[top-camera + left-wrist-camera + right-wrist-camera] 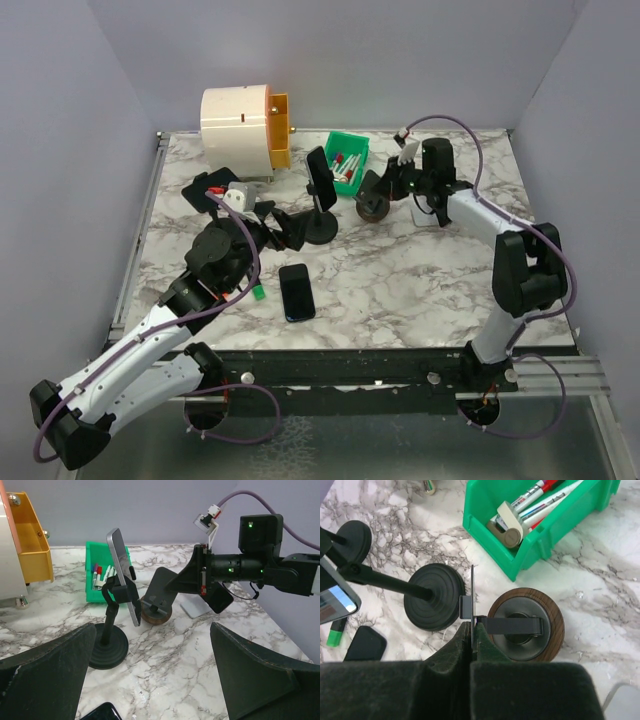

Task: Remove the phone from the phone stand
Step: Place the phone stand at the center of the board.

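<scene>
A phone [318, 172] stands clamped upright in a black phone stand [321, 228] with a round base; in the left wrist view the phone [122, 575] shows edge-on above that base [107, 650]. My left gripper [285, 225] hangs open just left of the stand, and in its own view the left gripper [152, 680] holds nothing between its fingers. My right gripper [471, 630] is shut on the thin grey plate [472, 587] of a second stand with a wooden base [555, 625], to the right of the black one.
A second phone [297, 291] lies flat on the marble in front of the stand, with a green marker [259, 293] beside it. A green bin [347, 160] of pens sits behind, a white and yellow drawer unit [240, 125] at the back left, and a white block [428, 215] by the right arm.
</scene>
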`<state>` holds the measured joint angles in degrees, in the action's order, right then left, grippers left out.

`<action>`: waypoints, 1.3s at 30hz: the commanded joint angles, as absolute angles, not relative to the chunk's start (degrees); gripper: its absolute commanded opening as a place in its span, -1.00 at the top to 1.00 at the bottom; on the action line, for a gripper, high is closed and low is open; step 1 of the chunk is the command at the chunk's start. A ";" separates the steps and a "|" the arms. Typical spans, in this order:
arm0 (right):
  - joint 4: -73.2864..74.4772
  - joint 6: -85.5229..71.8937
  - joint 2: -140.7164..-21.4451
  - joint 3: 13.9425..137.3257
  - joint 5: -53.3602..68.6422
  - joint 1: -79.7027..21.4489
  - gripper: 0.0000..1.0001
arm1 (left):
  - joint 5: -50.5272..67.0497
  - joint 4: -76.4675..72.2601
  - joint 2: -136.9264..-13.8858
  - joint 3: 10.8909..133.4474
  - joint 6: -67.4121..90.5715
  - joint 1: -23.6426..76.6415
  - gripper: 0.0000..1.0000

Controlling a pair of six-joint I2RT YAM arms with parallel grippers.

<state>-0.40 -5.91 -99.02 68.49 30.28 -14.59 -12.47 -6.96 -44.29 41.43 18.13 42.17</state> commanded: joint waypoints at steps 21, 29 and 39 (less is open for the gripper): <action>2.29 -4.04 -114.04 81.65 36.45 -8.47 0.44 | -14.55 -5.95 -43.18 41.18 16.08 43.15 -0.93; 3.76 -3.94 -111.71 81.31 28.97 -8.51 -0.23 | -14.70 -5.76 -43.27 41.31 16.04 43.15 -0.93; 2.19 -19.05 -93.98 74.47 4.20 -8.52 -0.32 | -16.27 -5.23 -42.77 41.35 16.15 43.24 -0.94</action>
